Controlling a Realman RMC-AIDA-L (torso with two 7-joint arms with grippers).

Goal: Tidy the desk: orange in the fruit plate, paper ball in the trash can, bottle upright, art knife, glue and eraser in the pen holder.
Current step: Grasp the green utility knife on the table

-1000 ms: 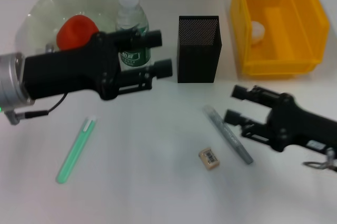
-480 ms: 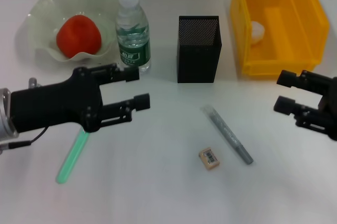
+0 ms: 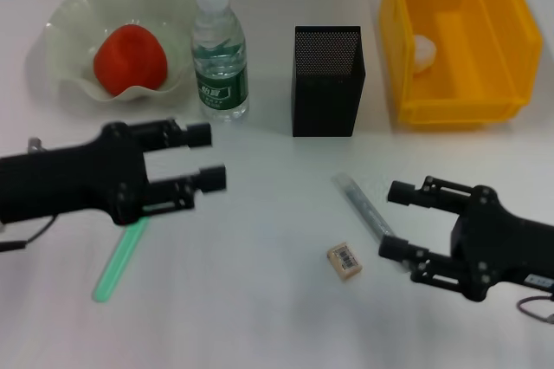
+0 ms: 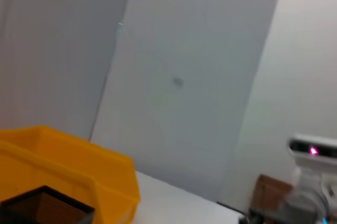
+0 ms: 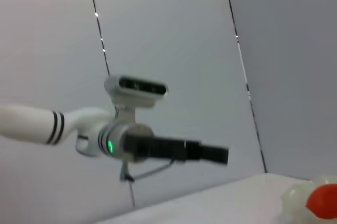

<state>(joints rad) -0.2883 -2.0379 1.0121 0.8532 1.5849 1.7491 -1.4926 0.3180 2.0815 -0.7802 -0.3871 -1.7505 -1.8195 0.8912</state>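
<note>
Eraser (image 3: 344, 261) beside right hand (image 3: 394, 220)

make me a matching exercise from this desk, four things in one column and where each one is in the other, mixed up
Things:
1. orange
2. paper ball
3. glue
4. eraser

Places:
A. in the trash can
B. on the desk beside the art knife
C. in the fruit plate
D. partly under the left end effector

Pairs: 1-C, 2-A, 3-D, 4-B

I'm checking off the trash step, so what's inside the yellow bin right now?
A small white crumpled paper ball lies against the inner left wall of the yellow trash can. The near front wall hides part of the floor.
</note>
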